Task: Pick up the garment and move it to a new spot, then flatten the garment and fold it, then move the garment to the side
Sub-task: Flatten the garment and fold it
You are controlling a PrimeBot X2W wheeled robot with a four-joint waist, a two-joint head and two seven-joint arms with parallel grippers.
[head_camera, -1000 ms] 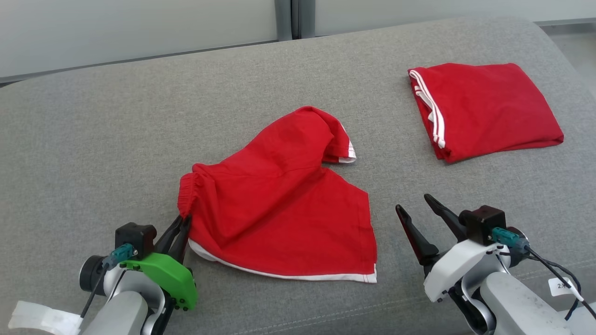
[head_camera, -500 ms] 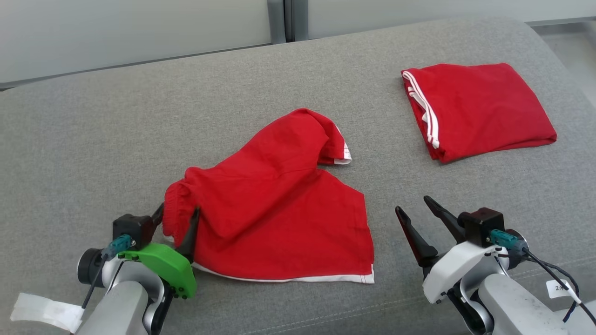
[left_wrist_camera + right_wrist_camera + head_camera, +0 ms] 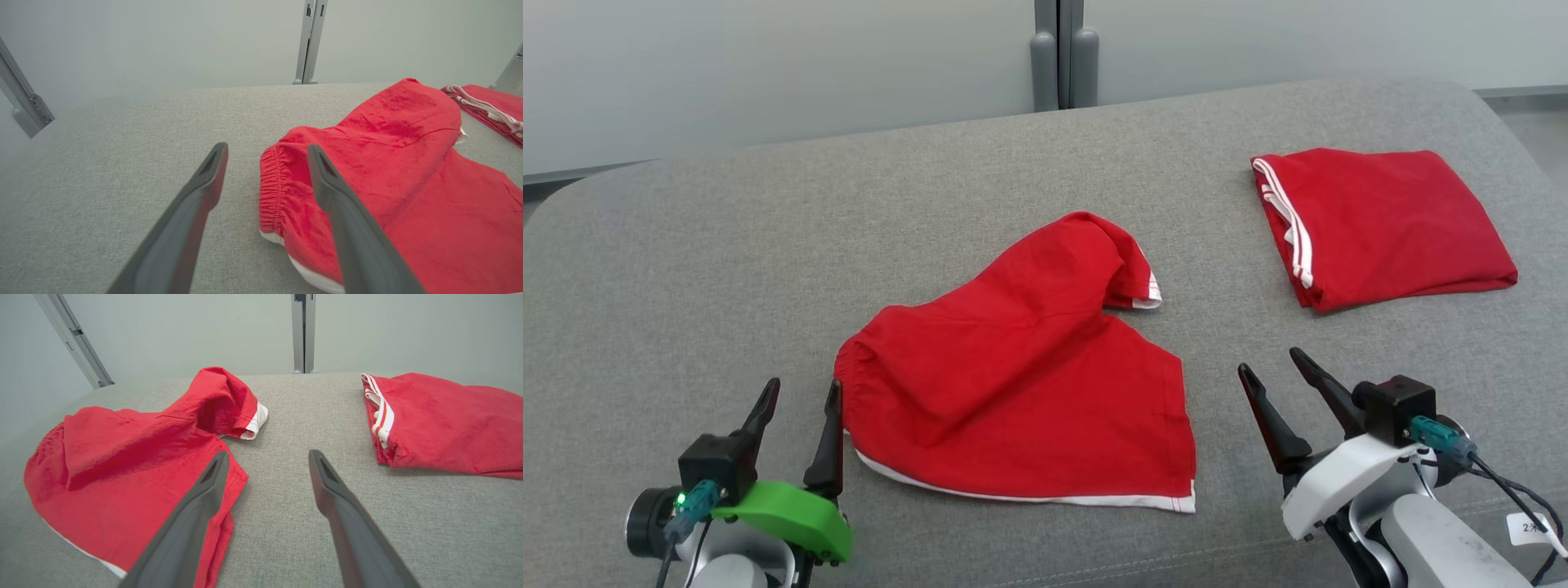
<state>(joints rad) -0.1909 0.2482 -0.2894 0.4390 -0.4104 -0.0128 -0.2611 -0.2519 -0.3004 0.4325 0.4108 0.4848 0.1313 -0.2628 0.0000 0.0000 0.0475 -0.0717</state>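
Garment (image 3: 1021, 384) crumpled, just beside left tool (image 3: 803, 384)

A folded red garment (image 3: 1388, 220) with white stripes along its left edge lies flat on the grey fabric-covered table (image 3: 727, 269). It is ahead of the right end effector (image 3: 1268, 361), slightly to its right and well apart from it. Farther ahead, past the table's back edge, a pale wall (image 3: 768, 73) carries a grey upright post (image 3: 1062, 61).
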